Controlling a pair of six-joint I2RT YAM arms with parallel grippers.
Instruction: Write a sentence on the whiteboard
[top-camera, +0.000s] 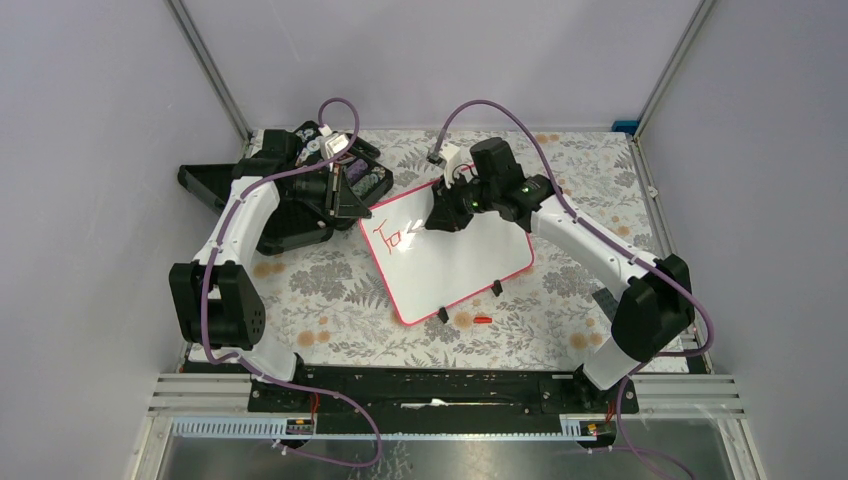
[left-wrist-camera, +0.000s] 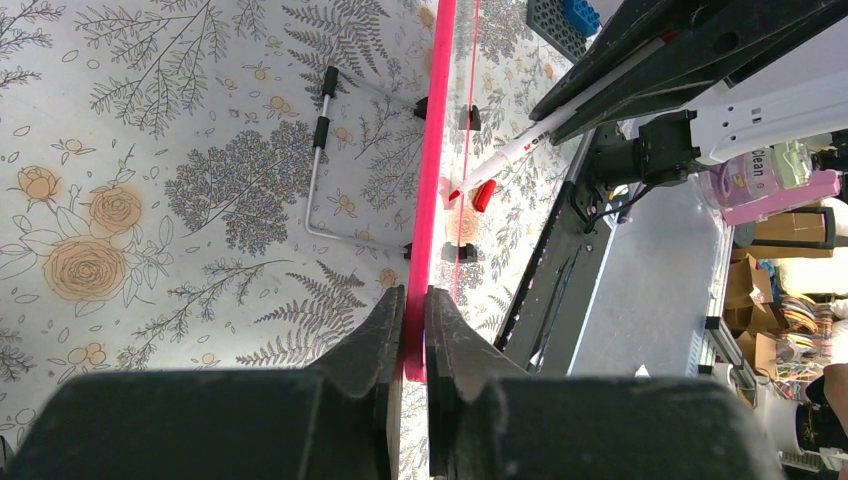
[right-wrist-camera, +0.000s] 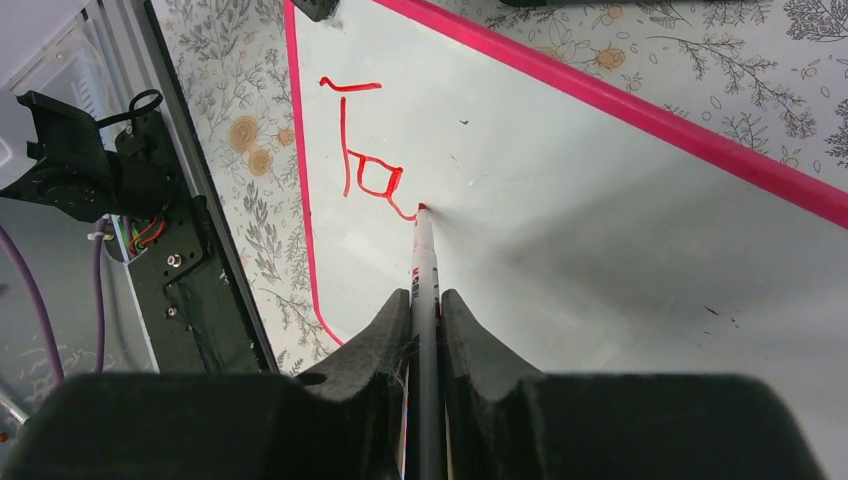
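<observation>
Floral-patterned desk (top-camera: 330, 290) is carrying the whiteboard (top-camera: 455, 255), sitting askew at center of the top view: white face, rounded corners, pink-red rim, two black clip feet (top-camera: 497, 287) on its lower edge. Left end effector (left-wrist-camera: 415, 300) is clamping the rim. Right end effector (right-wrist-camera: 427, 300) is gripping a marker (right-wrist-camera: 424, 250), tip touching the board at the red strokes (right-wrist-camera: 344, 140).

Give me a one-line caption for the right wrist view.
Marker clamped in the right tool, its red tip touching the whiteboard at the end of the red strokes.
</observation>
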